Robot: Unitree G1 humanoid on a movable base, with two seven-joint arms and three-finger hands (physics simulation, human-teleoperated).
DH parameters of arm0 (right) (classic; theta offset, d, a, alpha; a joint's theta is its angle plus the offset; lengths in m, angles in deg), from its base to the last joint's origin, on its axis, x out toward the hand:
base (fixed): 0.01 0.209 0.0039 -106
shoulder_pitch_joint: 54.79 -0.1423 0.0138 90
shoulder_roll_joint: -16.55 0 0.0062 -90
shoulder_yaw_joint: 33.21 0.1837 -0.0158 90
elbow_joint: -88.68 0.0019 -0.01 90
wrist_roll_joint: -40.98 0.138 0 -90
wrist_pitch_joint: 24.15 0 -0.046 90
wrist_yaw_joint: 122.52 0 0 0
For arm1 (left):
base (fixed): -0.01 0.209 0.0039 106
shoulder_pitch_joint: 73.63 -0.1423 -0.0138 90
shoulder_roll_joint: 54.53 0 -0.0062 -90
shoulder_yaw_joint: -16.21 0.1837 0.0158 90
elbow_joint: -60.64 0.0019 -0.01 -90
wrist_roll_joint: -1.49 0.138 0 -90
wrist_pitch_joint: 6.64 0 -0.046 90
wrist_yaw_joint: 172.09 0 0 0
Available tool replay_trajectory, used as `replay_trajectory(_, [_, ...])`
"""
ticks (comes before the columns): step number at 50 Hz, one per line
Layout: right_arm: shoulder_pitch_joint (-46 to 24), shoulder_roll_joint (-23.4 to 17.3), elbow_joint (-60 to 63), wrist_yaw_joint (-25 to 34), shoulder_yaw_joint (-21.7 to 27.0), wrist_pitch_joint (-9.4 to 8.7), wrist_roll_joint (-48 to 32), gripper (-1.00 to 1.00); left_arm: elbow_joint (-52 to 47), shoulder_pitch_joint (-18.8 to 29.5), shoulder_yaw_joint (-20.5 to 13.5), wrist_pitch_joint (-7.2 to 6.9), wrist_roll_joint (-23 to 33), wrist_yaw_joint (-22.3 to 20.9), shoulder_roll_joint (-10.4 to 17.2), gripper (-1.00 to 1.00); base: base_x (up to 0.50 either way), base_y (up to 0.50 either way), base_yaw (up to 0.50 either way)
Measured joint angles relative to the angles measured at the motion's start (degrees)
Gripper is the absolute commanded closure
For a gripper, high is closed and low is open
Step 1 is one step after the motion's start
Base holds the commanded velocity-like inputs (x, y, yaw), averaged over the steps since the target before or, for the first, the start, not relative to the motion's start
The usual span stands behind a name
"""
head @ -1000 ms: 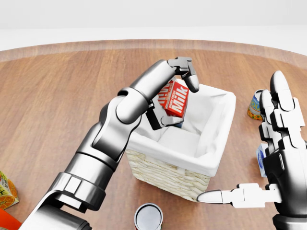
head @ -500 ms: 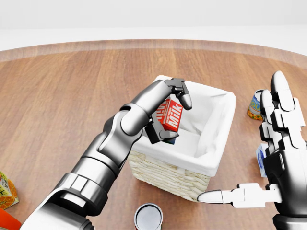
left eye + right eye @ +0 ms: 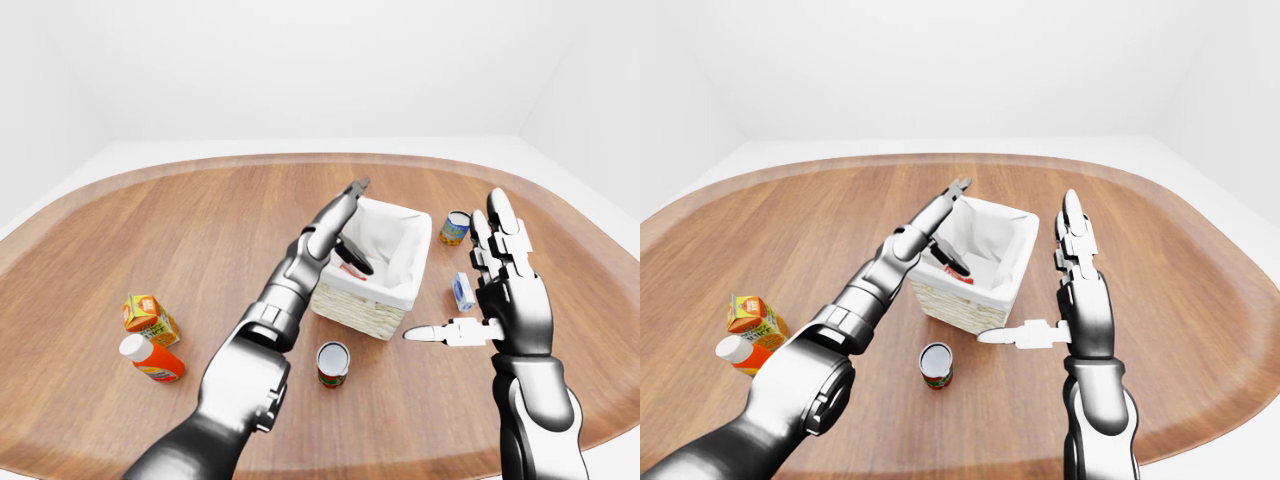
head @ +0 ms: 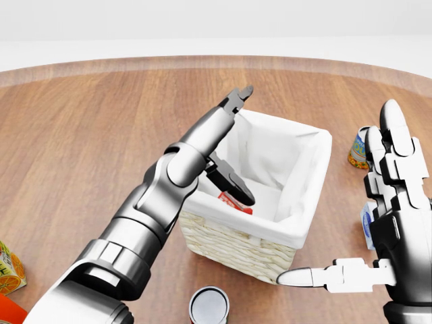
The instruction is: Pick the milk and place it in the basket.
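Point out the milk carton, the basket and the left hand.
milk carton (image 4: 236, 201): head view, red corner under the thumb.
basket (image 4: 226, 243): head view, woven wall.
left hand (image 4: 228, 145): head view, between spread fingertips.

The pictures are bright and clear, with soft, even light from above. Nothing looks blurry or out of focus. The wooden table (image 3: 150, 230) has a gentle shine but no strong glare. Shadows are faint; there is a soft grey one inside the white cloth of the basket (image 4: 307, 202), and small ones under the can (image 3: 332, 365). The silver left arm (image 4: 155, 202) shows smooth light and dark bands. In both eye views the round table looks stretched and curved near the edges
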Motion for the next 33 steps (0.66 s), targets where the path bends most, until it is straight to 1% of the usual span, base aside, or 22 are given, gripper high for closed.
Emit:
replay_trajectory(7, [-0.03,-0.01,-0.02,-0.01,0.04,-0.03,0.03,-1.00,-2.20,-0.30,-0.20,0.00,-0.90,-0.22,-0.33,-1.00,0.00,0.00,0.00])
replay_trajectory(13, [-0.04,-0.02,-0.07,-0.01,0.09,0.00,0.05,-1.00,-6.53,-1.54,-0.07,-0.04,-1.85,-1.11,-0.81,-1.00,0.00,0.00,0.00])
replay_trajectory(16, [-0.04,-0.02,-0.09,-0.01,0.11,0.01,0.07,-1.00,-10.05,-2.57,-0.04,-0.72,-2.74,-1.93,-1.08,-1.00,0.00,0.00,0.00])
replay_trajectory(19, [-0.04,-0.02,-0.15,-0.02,0.12,0.05,0.07,-1.00,-14.37,-3.97,0.07,-1.97,-3.75,-2.84,-1.29,-1.00,0.00,0.00,0.00])
replay_trajectory(21, [-0.01,-0.02,-0.20,-0.02,0.10,0.13,0.04,-1.00,-17.79,-5.26,0.18,-3.10,-4.49,-3.49,-1.42,-1.00,0.00,0.00,0.00])
replay_trajectory(27, [0.06,0.00,-0.28,-0.05,0.01,0.24,-0.08,-1.00,-28.69,-9.06,0.29,-7.69,-7.49,-5.16,-1.56,-1.00,0.00,0.00,0.00])
replay_trajectory(30, [0.10,0.01,-0.32,-0.06,-0.05,0.30,-0.13,-1.00,-33.64,-11.17,0.33,-9.62,-9.06,-5.67,-1.38,-1.00,0.00,0.00,0.00])
replay_trajectory(31, [0.11,0.02,-0.32,-0.07,-0.07,0.31,-0.15,-1.00,-35.15,-11.94,0.34,-10.00,-9.56,-5.81,-1.29,-1.00,0.00,0.00,0.00])
replay_trajectory(33, [0.13,0.02,-0.30,-0.07,-0.11,0.30,-0.19,-1.00,-37.92,-13.40,0.35,-10.00,-10.55,-6.06,-1.07,-1.00,0.00,0.00,0.00])
